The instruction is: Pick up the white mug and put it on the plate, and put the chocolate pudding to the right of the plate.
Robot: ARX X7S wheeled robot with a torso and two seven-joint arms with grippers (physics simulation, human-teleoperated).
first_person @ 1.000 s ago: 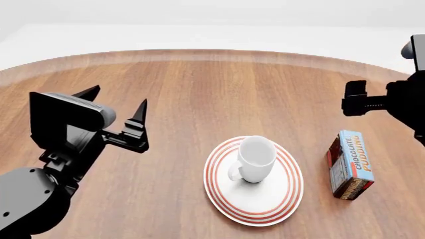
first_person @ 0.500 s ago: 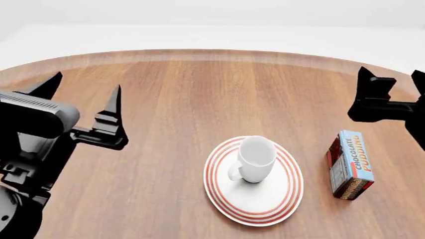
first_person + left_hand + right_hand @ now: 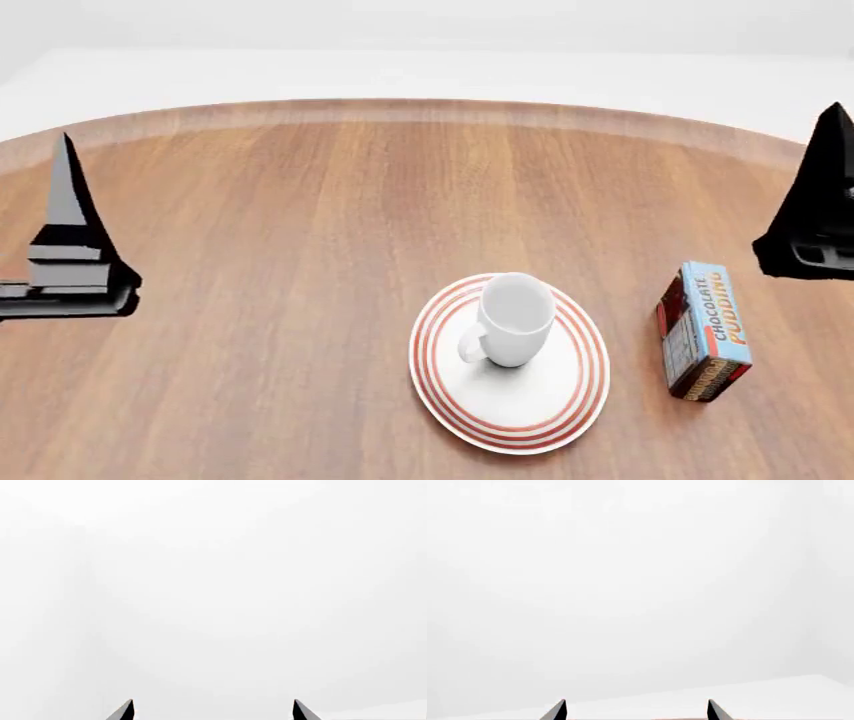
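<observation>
The white mug point(image 3: 515, 318) stands upright on the plate point(image 3: 534, 422), its handle toward the front left. The chocolate pudding point(image 3: 705, 330) rests on the table just right of the plate, not touching it. One of my left gripper's fingers point(image 3: 64, 215) points upward at the head view's left edge, far from the plate. One of my right gripper's fingers point(image 3: 817, 205) rises at the right edge, above and behind the pudding. In the wrist views the left gripper point(image 3: 213, 703) and the right gripper point(image 3: 636, 703) are open, with only white background between their tips.
The round wooden table point(image 3: 400, 190) curves away at the back, with white floor beyond its rim. Bare wood lies between the left gripper and the plate.
Both arms have swung outward toward the view's edges and tilted so the fingers point up. The left went left, the right went right. Mug, plate and pudding have not moved.
</observation>
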